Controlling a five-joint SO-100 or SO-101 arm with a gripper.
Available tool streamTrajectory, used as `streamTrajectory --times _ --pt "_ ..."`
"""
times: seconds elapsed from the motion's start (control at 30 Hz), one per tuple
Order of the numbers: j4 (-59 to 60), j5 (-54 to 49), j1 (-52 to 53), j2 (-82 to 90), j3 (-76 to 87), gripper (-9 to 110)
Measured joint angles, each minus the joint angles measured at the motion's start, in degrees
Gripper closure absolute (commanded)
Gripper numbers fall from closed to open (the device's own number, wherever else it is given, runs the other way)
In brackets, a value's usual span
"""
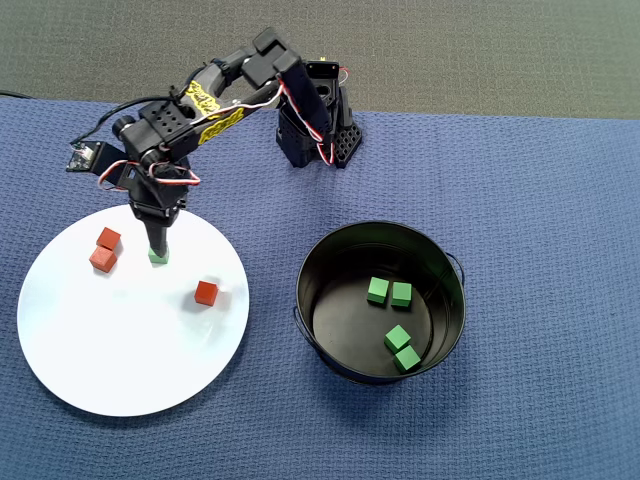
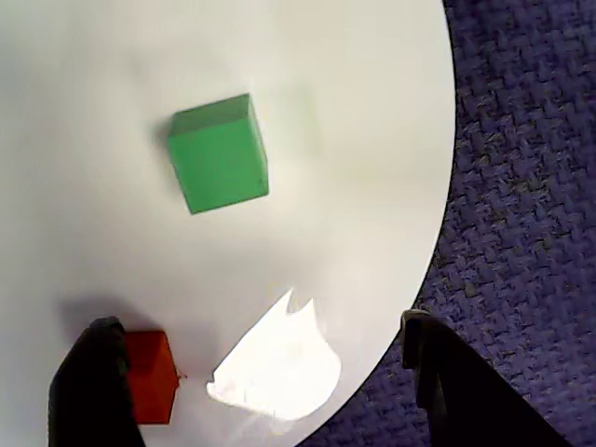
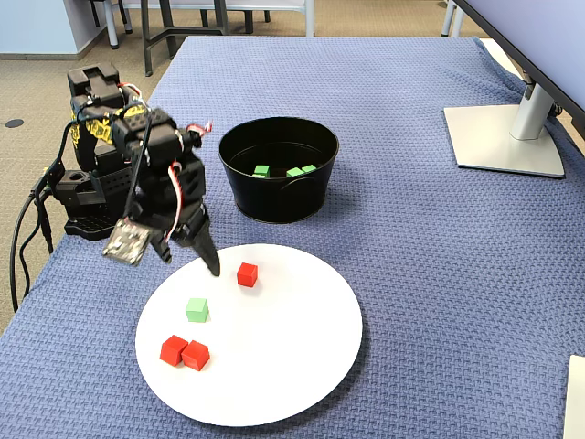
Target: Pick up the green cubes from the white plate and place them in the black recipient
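One green cube [image 1: 158,257] lies on the white plate [image 1: 130,340], near its top edge in the overhead view. My gripper [image 1: 156,240] hangs just above the plate next to it, open and empty. In the wrist view the green cube [image 2: 218,154] lies ahead of the gripper [image 2: 259,324], on the plate [image 2: 93,74], outside the wide-apart jaws. In the fixed view the gripper [image 3: 206,256] is just behind the cube [image 3: 196,310]. The black bucket [image 1: 330,268] holds several green cubes [image 1: 378,290], which also show in the fixed view [image 3: 261,170].
Three red cubes lie on the plate: a pair [image 1: 105,250] and a single one [image 1: 205,293]. One red cube [image 2: 149,375] sits partly hidden behind my left finger in the wrist view. The arm's base [image 1: 315,130] stands behind. A monitor stand [image 3: 503,137] is at the right.
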Motion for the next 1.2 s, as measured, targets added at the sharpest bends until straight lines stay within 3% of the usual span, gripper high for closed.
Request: streamTrajectory --times 0.2,0.6,1.2 --pt "-1.5 -1.5 -0.7 -5.0 -3.2 70" --pt "-6.3 -16.8 -0.1 -6.3 -3.6 71" --pt "-8.5 -23.2 0.0 -11.8 -4.3 71"
